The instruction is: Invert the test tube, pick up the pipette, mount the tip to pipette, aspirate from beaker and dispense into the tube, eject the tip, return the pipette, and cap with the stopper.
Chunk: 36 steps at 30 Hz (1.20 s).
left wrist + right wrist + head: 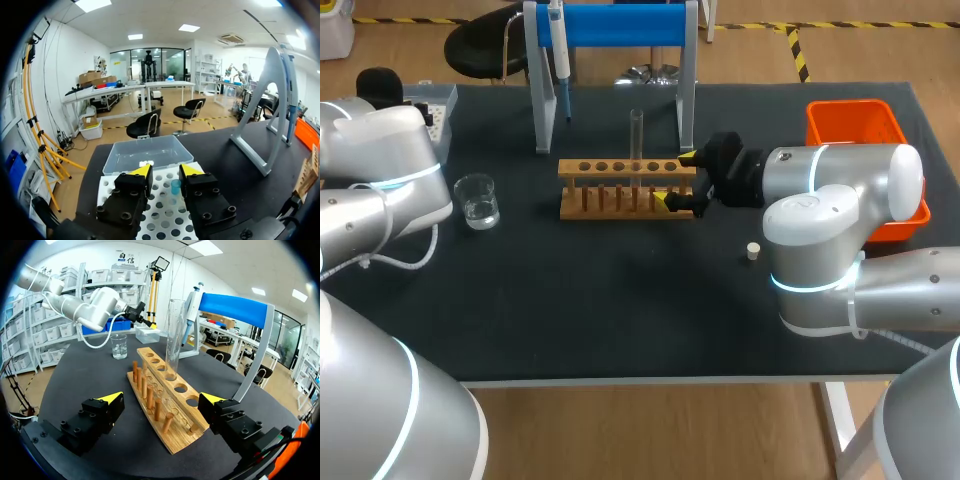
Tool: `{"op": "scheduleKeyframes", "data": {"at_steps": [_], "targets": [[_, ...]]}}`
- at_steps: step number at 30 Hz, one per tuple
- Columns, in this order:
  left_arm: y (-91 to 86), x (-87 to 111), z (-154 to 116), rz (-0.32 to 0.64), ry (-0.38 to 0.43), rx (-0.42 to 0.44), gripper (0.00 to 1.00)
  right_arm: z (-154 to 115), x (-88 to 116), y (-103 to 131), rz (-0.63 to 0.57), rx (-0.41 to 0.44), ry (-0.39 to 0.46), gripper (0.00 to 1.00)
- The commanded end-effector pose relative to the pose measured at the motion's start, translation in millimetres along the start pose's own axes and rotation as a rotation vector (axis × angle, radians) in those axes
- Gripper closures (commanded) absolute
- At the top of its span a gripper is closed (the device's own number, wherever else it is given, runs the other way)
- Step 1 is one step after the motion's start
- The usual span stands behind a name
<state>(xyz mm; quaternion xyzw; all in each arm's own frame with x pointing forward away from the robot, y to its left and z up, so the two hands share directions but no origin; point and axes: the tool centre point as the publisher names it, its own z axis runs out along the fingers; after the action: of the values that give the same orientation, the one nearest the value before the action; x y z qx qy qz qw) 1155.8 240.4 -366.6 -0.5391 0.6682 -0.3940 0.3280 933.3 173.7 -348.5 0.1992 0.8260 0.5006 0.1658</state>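
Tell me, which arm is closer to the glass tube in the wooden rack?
Right. The right tool, open, straddles the rack's end, the tube just ahead. The left tool hangs far off above the white holed tray at the table's other side.

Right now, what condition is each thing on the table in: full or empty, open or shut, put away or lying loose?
Test tube: upright in the wooden rack, uncapped.
Beaker: upright, holding clear liquid.
Pipette: hanging on the blue stand.
Stopper: lying loose, apart from the tube.
Left jaws: open, above the tip rack.
Right jaws: open, facing the wooden rack's end.
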Motion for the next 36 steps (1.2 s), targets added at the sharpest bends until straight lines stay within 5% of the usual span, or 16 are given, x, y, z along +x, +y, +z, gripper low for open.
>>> {"op": "scheduleKeyframes", "data": {"at_steps": [1, 24, 28, 36], "targets": [[0.9, 0.3, -0.5, 0.002, -0.001, 0.004, 0.68, 0.5, 0.3, -0.1, 0.000, 0.000, -0.001, 0.00], [3.8, 3.3, -2.3, 0.003, 0.008, 0.006, 0.71, 0.5, 0.3, -0.1, 0.000, 0.000, -0.001, 0.00], [4.2, 3.3, -2.4, 0.002, 0.007, 0.006, 0.89, 0.5, 0.3, -0.1, 0.000, 0.000, -0.001, 0.00], [4.8, 3.9, -2.7, 0.004, 0.008, 0.008, 1.00, 0.5, 0.3, -0.1, 0.000, 0.000, -0.001, 0.00]]}}
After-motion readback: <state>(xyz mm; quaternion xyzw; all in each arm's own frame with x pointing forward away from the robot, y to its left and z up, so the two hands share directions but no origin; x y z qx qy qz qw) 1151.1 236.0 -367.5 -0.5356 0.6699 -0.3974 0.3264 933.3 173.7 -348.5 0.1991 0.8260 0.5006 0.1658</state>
